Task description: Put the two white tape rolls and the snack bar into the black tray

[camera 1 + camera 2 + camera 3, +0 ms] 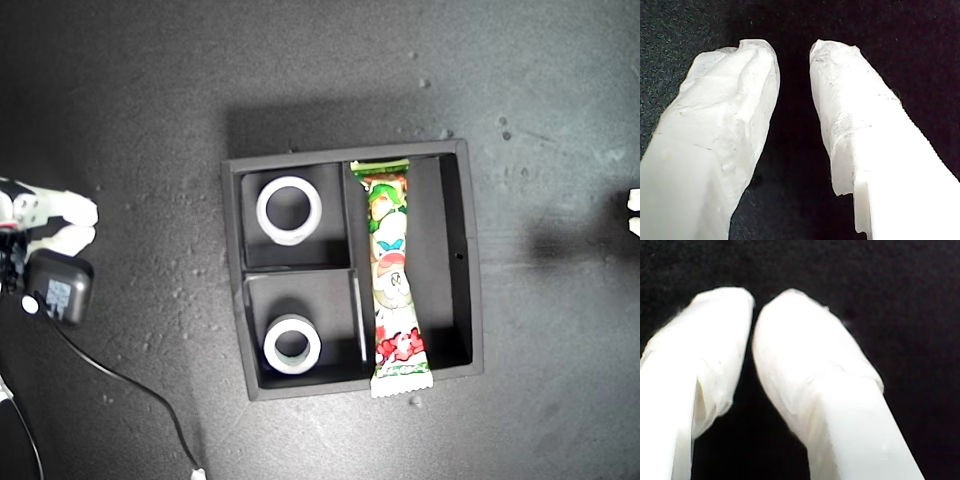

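The black tray [232,280] sits mid-table in the exterior view. One white tape roll [266,212] with a wide hole lies in its upper small compartment. A thicker white tape roll [272,346] lies in the lower small one. The snack bar [392,280] lies lengthwise in the long compartment, its lower crimped end resting over the tray wall. My first gripper [792,50] is open over bare black mat, nothing between its fingers. My second gripper [754,302] is shut, tips touching, also over bare mat. Neither wrist view shows the tray.
An arm with white fingers [62,212] stands at the exterior view's left edge beside a black box [60,287] with a cable [130,385]. White parts of another arm [634,212] peek in at the exterior view's right edge. Small specks dot the mat.
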Tool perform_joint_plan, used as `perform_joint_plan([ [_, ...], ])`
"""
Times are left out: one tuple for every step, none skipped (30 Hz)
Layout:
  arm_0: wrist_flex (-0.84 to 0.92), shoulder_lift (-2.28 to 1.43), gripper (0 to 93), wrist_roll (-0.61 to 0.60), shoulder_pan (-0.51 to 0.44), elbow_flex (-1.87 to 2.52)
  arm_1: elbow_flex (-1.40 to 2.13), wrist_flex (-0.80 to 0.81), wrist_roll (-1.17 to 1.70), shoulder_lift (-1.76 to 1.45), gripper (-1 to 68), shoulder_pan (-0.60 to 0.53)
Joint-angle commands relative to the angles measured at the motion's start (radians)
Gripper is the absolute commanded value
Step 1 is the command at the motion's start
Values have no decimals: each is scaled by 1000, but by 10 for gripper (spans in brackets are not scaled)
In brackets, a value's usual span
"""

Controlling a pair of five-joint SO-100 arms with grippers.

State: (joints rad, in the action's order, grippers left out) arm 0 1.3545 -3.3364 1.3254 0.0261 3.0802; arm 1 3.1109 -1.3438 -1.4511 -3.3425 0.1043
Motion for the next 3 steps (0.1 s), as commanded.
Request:
perform_joint_plan([
  [40,-51,3,-9,-6,58,12,3,5,-8,44,-8],
  [40,-51,3,-9,-6,58,12,3,5,-8,44,-8],
  [40,-51,3,-9,-6,58,12,3,5,-8,44,-8],
])
